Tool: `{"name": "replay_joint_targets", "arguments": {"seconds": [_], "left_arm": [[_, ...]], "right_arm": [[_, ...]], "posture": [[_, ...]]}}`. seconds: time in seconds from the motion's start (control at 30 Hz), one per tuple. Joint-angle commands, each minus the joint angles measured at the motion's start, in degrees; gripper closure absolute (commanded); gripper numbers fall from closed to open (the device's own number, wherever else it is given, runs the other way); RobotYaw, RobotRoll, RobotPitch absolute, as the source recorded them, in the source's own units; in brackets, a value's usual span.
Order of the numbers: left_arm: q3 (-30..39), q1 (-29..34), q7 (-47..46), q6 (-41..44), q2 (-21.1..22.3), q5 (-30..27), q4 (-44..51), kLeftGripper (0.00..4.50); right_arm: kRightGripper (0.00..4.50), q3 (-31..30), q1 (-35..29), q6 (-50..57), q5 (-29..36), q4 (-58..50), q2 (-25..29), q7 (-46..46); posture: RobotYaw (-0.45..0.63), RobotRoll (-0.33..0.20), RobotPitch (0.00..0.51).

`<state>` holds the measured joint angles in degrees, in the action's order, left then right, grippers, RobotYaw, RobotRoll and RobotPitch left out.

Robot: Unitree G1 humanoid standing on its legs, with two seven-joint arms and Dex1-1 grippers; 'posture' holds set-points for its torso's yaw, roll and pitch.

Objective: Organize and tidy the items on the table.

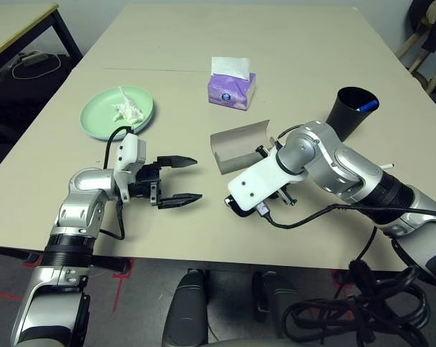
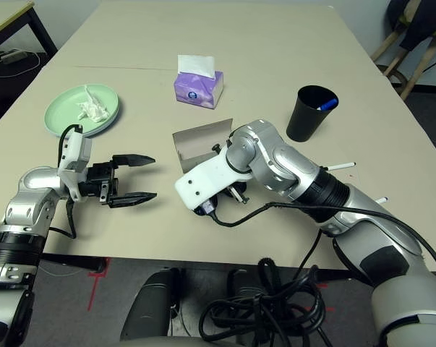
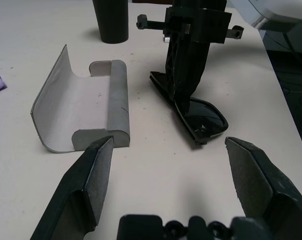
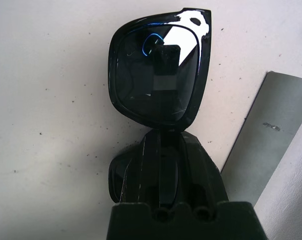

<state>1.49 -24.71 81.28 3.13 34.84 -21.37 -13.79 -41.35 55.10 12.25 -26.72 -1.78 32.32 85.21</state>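
Pinching the glossy black plastic sunglasses (image 4: 158,80) at frame centre, the right gripper (image 3: 187,87) is clamped; the left gripper (image 1: 180,181) gapes at lower left. Behind lies the open grey oblong glasses case (image 1: 239,144), then the pale green round plate (image 1: 117,113) upper left.

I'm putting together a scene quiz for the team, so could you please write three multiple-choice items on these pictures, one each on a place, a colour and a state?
1. Where does the crumpled white tissue lie?
A. on the pale green plate
B. in the black cup
C. inside the grey glasses case

2. What colour is the tissue box?
A. red
B. purple
C. yellow

3. How does the right hand stand?
A. open above the cup
B. shut on nothing
C. shut on the black sunglasses

Answers: 1 A, the tissue rests on the plate's green surface. 2 B, the box sides are purple. 3 C, its fingers clamp the sunglasses' middle on the table beside the open case.
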Motion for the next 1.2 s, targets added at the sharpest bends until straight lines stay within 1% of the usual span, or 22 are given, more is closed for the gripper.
{"name": "replay_joint_targets", "arguments": {"seconds": [0.03, 0.13, 0.27, 0.4, 0.53, 0.73, 0.83, 1.1, 1.2], "left_arm": [[-0.54, -0.25, 0.48, -0.47, 0.56, -0.44, 0.46, 0.0], [-0.35, -0.28, 0.45, -0.5, 0.76, -0.54, 0.72, 0.0], [-0.17, -0.36, 0.18, -0.58, 0.94, -0.55, 1.08, 0.0], [-0.3, -1.09, -1.67, -2.53, 0.99, 1.31, 0.32, 0.0], [-0.53, -1.49, -2.37, -2.04, 1.07, 0.88, 0.75, 0.0], [-0.44, -1.67, -2.88, -1.03, 1.16, 0.11, 1.86, 0.0], [-0.37, -1.48, -3.11, -0.77, 1.36, -0.09, 2.31, 0.0], [-0.45, -2.31, -3.32, -0.47, 1.53, 0.01, 1.76, 0.0], [-0.65, -3.03, -3.19, -0.63, 1.41, 0.17, 1.03, 0.0]], "right_arm": [[4.14, 3.79, 2.0, -0.07, 1.97, -0.51, 1.13, 0.92], [4.14, 6.59, 3.46, 1.93, 3.79, -1.96, 1.43, 1.5], [4.14, 9.83, 6.88, 4.4, 4.65, 0.05, 0.44, -0.24], [4.14, 11.49, 10.75, 2.93, 3.75, 7.07, -2.31, -6.56], [4.14, 11.07, 12.23, -1.34, 1.87, 13.48, -4.35, -13.36], [4.14, 9.47, 10.72, -5.52, -1.44, 17.69, -4.97, -19.21], [4.14, 9.06, 9.13, -6.07, -3.79, 18.17, -5.51, -22.46], [4.14, 9.36, 3.19, -1.94, -7.56, 11.28, -6.34, -23.45], [4.14, 9.16, 1.82, -1.16, -8.95, 10.24, -6.72, -24.0]], "posture": [[0.14, 0.0, 0.153], [0.14, 0.0, 0.149], [0.13, 0.0, 0.142], [0.13, 0.0, 0.133], [0.14, 0.0, 0.129], [0.15, 0.0, 0.128], [0.15, 0.0, 0.126], [0.13, 0.0, 0.119], [0.13, 0.0, 0.118]]}}
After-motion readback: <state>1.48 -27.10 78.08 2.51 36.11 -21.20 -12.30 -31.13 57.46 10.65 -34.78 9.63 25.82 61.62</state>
